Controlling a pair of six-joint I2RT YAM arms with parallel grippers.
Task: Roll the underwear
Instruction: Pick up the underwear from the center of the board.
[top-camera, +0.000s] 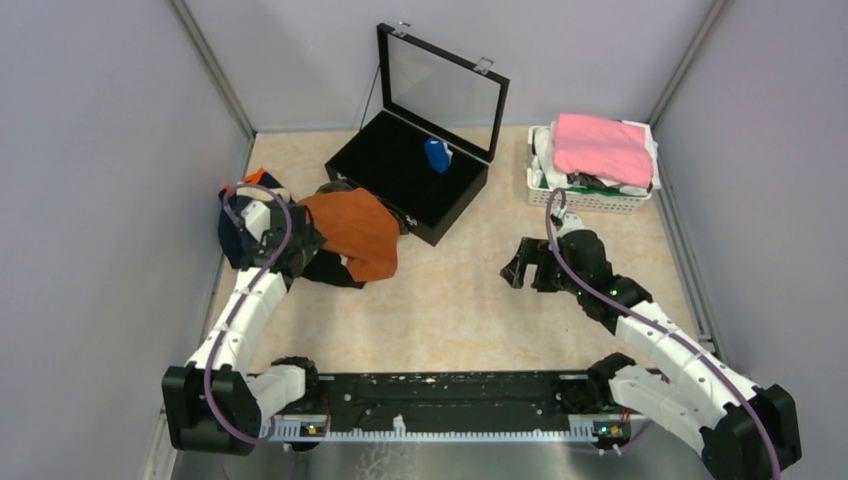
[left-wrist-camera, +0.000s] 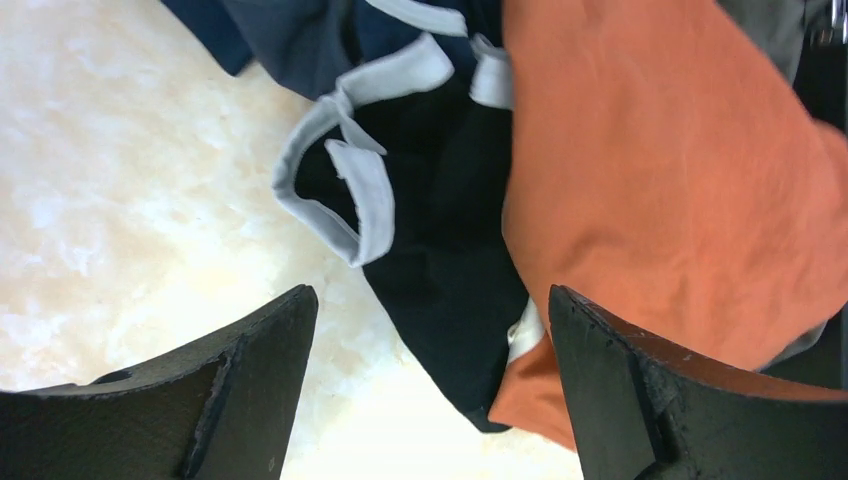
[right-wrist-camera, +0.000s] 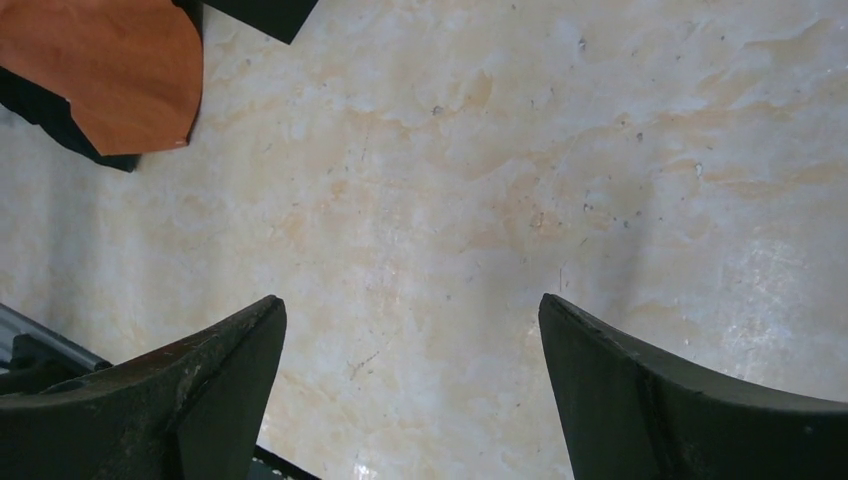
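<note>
Item: underwear pile (top-camera: 330, 235), table (right-wrist-camera: 500, 150) left-rear, loose heap. The rust-orange pair (left-wrist-camera: 670, 170) overlaps the black pair (left-wrist-camera: 440, 240) w/ white waistband; the blue pair (top-camera: 437, 153) sits in the black case (top-camera: 385, 160), prob. a finished roll. L gripper (left-wrist-camera: 430, 297) has jaws wide, empty, poised at the black/orange edge, likely to pick the next pair. R gripper (right-wrist-camera: 410, 305) has jaws wide, empty, over bare tabletop, prob. the rolling spot.

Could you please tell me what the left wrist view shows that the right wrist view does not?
Only the left wrist view: the open left claw, the white waistband of the black briefs, and navy fabric. Only the right wrist view: the open right claw and a black corner at the top edge. Both: the rust-orange briefs lying on black cloth, and the pale table.
</note>
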